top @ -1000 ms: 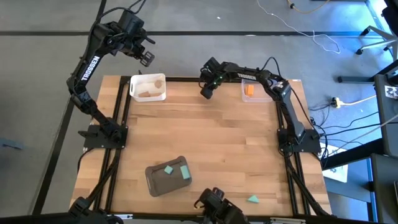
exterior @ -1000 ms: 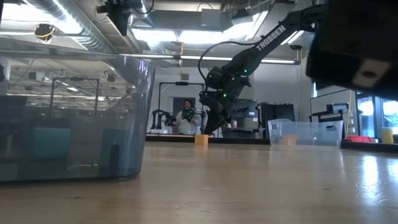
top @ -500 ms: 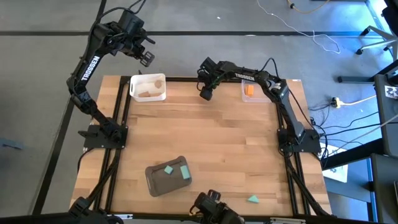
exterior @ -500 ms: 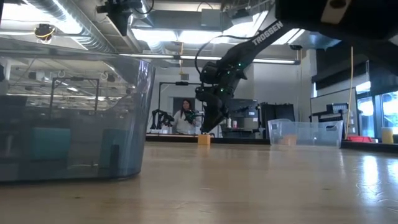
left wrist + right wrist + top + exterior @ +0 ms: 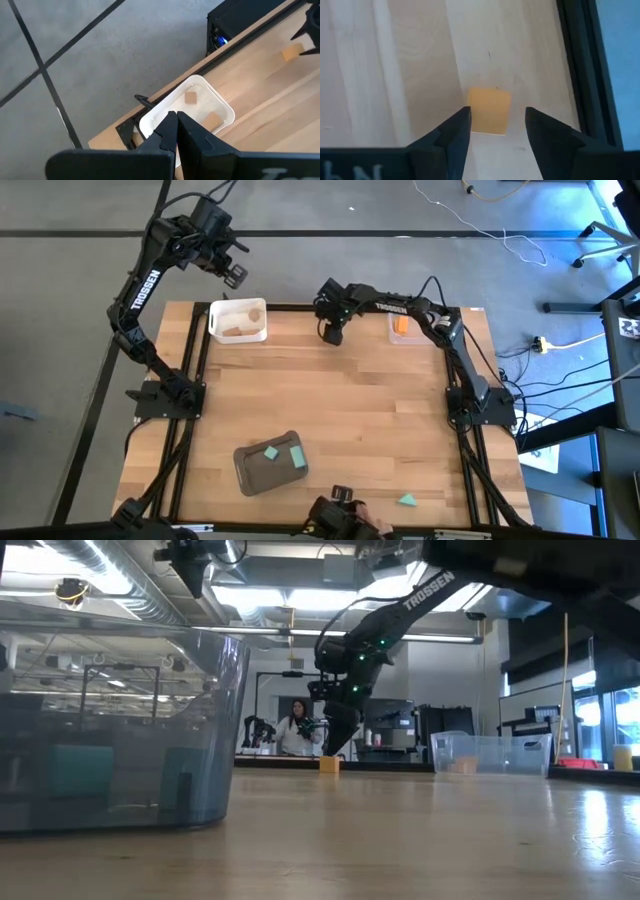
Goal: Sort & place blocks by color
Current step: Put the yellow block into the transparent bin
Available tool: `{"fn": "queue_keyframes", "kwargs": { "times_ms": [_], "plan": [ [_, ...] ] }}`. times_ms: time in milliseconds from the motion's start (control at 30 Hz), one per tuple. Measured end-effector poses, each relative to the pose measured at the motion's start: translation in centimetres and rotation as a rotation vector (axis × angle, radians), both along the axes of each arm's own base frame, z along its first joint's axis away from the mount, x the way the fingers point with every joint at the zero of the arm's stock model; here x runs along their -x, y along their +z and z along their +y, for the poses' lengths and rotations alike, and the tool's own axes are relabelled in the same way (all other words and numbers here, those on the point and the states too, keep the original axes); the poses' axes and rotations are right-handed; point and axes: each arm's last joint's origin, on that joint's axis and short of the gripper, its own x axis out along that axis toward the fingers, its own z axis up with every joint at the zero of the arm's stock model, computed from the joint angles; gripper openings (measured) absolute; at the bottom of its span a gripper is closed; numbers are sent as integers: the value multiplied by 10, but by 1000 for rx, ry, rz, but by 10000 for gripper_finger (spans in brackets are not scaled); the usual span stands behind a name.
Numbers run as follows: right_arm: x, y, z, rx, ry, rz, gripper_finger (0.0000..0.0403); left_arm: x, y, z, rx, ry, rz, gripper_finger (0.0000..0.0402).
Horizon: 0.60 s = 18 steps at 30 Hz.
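Our right gripper [image 5: 492,132] has its fingers spread, one on each side of a pale wooden block [image 5: 489,110] that lies on the table [image 5: 330,400] near the back edge. In the high view this gripper [image 5: 331,334] sits at upper centre of the frame, between the white tray [image 5: 238,321] at upper left and the clear tray [image 5: 405,326] at upper right. Over the last second we have swung it a little leftward and kept it above the block, which shows in the low view as a small cube [image 5: 329,765] just under the fingers. We judge the reach is nearly done and the closing step is next; nothing is pinched yet.

Our left gripper [image 5: 176,131] has its fingers pressed together and empty, held above the white tray [image 5: 220,107], which holds two pale pieces.

The orange piece [image 5: 401,325] lies in the clear tray. Two green blocks [image 5: 283,454] lie in the dark tray [image 5: 250,470] at lower centre, and one green wedge [image 5: 406,500] lies loose on the table at lower right, not yet sorted.
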Motion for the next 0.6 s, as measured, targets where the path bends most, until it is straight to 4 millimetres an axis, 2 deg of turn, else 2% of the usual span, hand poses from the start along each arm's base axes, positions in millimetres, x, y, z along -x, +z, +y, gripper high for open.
{"fn": "queue_keyframes", "kwargs": {
  "times_ms": [200, 600],
  "plan": [
    [-1, -9, 1, -88, 59, -28, 189, 0, 0, -1, 7, 0, 6, 0],
    [4, -11, -3, -155, 37, -38, 189, 0, -1, -1, 7, -1, 6, 0]
  ]
}}
